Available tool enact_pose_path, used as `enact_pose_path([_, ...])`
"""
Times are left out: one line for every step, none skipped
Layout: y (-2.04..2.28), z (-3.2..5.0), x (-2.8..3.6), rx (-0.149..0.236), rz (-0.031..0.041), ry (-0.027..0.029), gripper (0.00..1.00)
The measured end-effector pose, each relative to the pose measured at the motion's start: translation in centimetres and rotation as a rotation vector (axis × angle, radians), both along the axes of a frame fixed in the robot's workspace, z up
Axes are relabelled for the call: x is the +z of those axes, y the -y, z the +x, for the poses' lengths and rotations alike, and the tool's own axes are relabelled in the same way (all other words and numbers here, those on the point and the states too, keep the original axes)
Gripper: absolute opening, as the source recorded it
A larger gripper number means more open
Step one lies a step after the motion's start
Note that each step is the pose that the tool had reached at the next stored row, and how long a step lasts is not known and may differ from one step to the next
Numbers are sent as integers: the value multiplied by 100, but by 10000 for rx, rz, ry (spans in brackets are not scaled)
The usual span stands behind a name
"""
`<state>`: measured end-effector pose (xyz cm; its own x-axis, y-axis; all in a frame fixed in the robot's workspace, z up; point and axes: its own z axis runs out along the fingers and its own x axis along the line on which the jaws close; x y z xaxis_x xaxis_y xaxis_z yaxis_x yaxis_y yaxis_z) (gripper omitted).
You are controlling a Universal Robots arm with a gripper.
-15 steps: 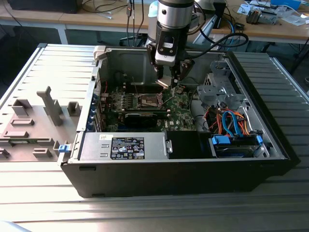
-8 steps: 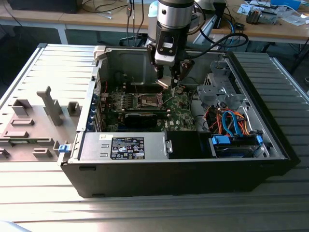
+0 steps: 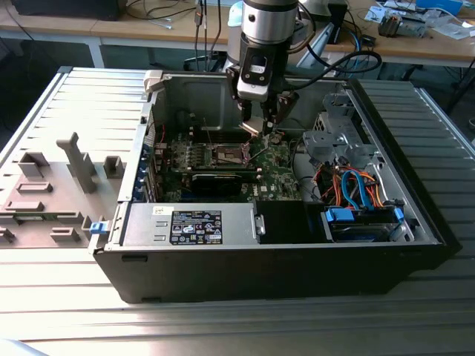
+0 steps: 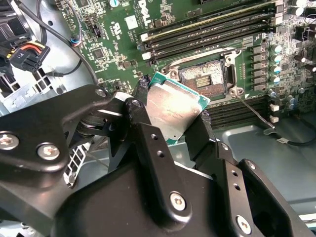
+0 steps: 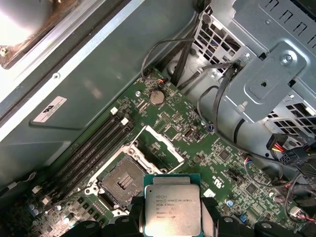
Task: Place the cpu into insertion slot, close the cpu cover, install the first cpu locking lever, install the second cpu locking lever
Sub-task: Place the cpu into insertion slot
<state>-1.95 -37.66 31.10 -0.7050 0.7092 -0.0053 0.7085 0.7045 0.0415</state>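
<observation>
One cpu [image 5: 172,207], clamped edge-to-edge in the gripper [image 4: 170,126] and hanging above the green board [image 5: 217,158]. Silver-grey lid, thin green rim, flat face up. Socket [image 5: 121,180] sits bare, near but below and toward the exterior view's left of the gripper. Cover [image 5: 165,142] is swung open beside it.

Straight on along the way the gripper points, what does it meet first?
The cpu in the gripper would probably meet the green board just beside the insertion slot; depth is unclear.
</observation>
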Motion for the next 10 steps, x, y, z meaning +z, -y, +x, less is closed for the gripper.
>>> enact_pose_path([0, 0, 0, -11, -3, 0, 54])
enact_pose_path([0, 0, 0, -24, -5, 0, 54])
enact_pose_path([0, 0, 0, -35, -7, 0, 54])
enact_pose_path([0, 0, 0, -52, -11, 0, 54])
enact_pose_path([0, 0, 0, -70, -15, 0, 54])
enact_pose_path([0, 0, 0, -84, -17, 0, 54])
enact_pose_path([0, 0, 0, -95, -21, 0, 54])
enact_pose_path([0, 0, 0, -111, -25, 0, 54])
enact_pose_path([0, 0, 0, -135, -31, 0, 54])
enact_pose_path([0, 0, 0, -158, -36, 0, 54])
